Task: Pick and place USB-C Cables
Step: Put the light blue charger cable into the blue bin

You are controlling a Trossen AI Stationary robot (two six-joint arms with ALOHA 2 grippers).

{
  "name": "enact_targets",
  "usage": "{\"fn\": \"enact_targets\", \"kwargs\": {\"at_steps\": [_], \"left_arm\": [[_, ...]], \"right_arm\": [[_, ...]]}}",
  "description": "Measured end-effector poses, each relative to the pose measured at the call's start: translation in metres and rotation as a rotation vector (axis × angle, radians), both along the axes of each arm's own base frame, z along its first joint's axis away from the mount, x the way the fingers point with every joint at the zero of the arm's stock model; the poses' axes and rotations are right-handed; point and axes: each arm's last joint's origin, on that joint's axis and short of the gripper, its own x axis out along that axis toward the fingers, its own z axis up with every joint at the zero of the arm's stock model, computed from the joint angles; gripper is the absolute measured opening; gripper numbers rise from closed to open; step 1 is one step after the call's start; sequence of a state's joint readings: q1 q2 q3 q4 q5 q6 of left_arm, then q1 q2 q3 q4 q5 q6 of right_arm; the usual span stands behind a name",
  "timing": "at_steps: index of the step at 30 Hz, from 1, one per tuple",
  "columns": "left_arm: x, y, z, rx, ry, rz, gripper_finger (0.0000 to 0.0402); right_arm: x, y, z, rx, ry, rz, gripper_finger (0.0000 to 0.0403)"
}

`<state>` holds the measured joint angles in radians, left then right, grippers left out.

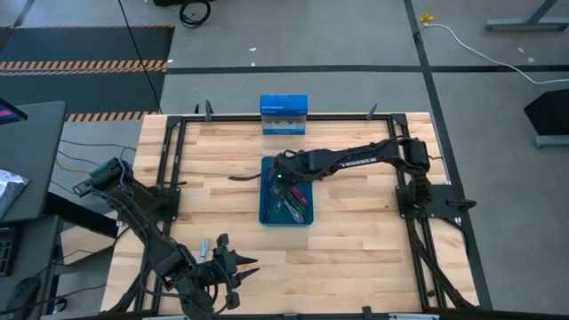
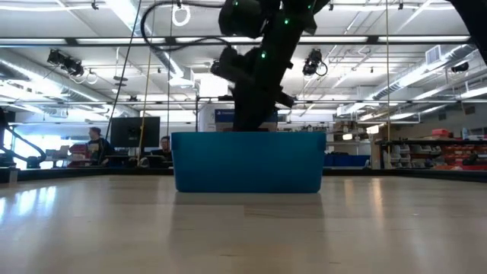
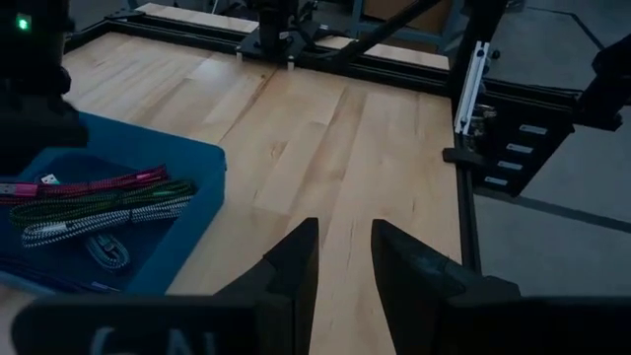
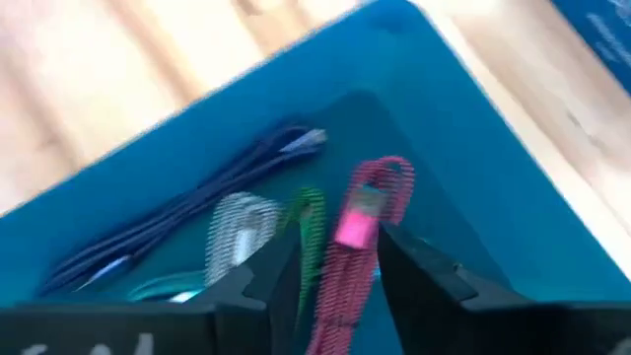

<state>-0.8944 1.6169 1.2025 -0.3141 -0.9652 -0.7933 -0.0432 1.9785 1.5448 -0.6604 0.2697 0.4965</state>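
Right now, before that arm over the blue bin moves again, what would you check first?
1. Right gripper open over the bin: ok, fingers apart.
2. Magenta-red cable released: cannot tell, it lies between the fingers.
3. Other cables inside the blue bin: ok, green, grey and purple lie on its floor.
4. Left gripper clear of the bin: ok, over bare table, holding nothing.
5. More cables left on the table: cannot tell.

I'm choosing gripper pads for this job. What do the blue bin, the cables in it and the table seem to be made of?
Blue bin: probably moulded plastic, one even colour, smooth walls with rounded corners.
Magenta-red cable and green cable: seemingly braided fabric sheath, going by the speckled woven pattern; connector ends look metallic.
Table: light wood in joined strips with visible grain, faintly glossy finish.
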Motion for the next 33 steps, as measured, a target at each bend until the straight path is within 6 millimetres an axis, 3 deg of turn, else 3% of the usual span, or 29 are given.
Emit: {"fn": "enact_targets", "kwargs": {"at_steps": [9, 14, 24, 33], "left_arm": [[0.0, 0.001, 0.0, 0.013, -0.014, 0.028, 0.0103], [0.0, 0.002, 0.0, 0.016, -0.025, 0.044, 0.0103], [0.0, 0.003, 0.001, 0.001, -0.048, 0.077, 0.0103], [0.0, 0.003, 0.001, -0.027, -0.071, 0.108, 0.0103]], "right_arm": [[-0.028, 0.028, 0.046, 0.049, 0.005, 0.142, 0.0142], [-0.049, 0.06, 0.063, 0.063, 0.043, 0.196, 0.0142], [-0.073, 0.145, 0.069, 0.011, 0.026, 0.32, 0.0142], [-0.097, 0.203, 0.073, -0.158, -0.095, 0.322, 0.0142]]}}
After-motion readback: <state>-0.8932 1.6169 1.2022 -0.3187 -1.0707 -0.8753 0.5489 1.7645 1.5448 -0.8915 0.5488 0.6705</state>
